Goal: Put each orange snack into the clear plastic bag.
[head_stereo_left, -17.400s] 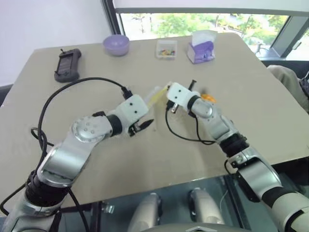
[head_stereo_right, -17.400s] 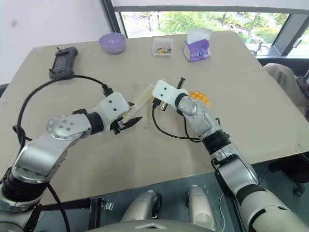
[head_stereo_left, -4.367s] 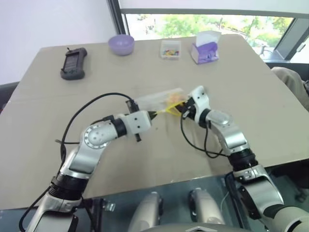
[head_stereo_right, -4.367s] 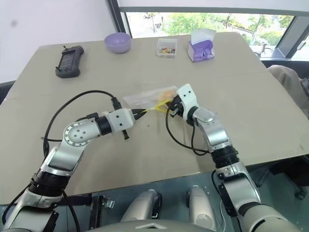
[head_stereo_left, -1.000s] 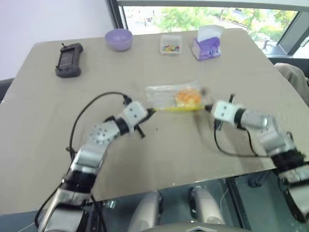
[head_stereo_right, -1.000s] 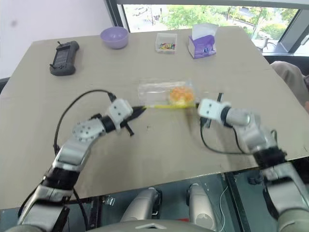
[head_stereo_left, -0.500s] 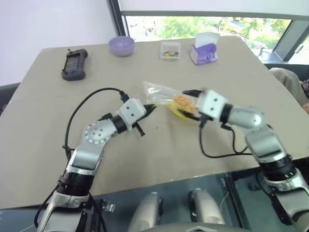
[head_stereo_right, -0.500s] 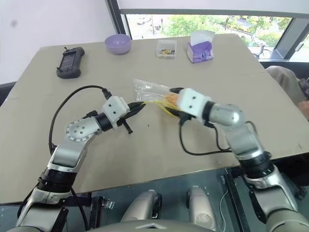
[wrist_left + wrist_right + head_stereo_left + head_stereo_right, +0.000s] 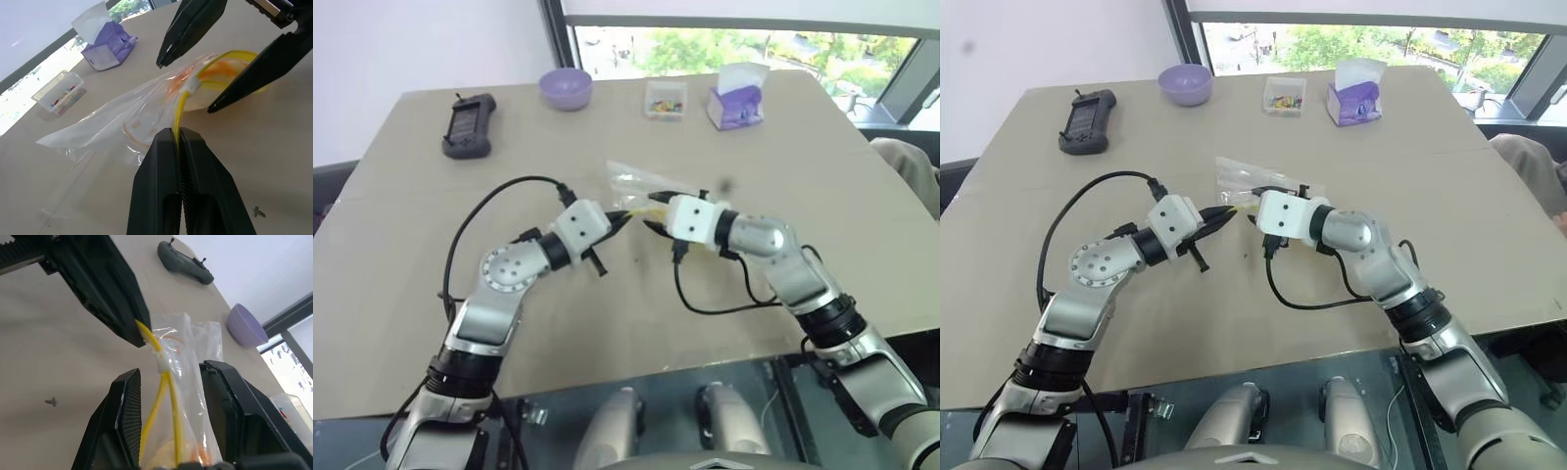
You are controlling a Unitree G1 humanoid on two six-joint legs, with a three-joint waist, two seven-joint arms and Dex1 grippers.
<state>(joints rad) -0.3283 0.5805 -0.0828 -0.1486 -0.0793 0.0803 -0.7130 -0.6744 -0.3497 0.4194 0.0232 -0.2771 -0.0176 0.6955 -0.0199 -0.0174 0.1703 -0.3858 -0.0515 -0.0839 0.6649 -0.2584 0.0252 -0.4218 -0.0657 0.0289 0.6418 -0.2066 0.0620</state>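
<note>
The left gripper is pinching the yellow seal strip of the clear plastic bag, fingers clamped tight, and it's holding the bag up off the table. The right gripper is facing it with its two fingers parted, straddling the bag's open yellow mouth right at the white zip slider without squeezing it. The orange snack is sitting inside the bag. Further back, a purple bowl, a clear candy box, a tissue box and a dark handheld controller are lying along the table's far edge.
</note>
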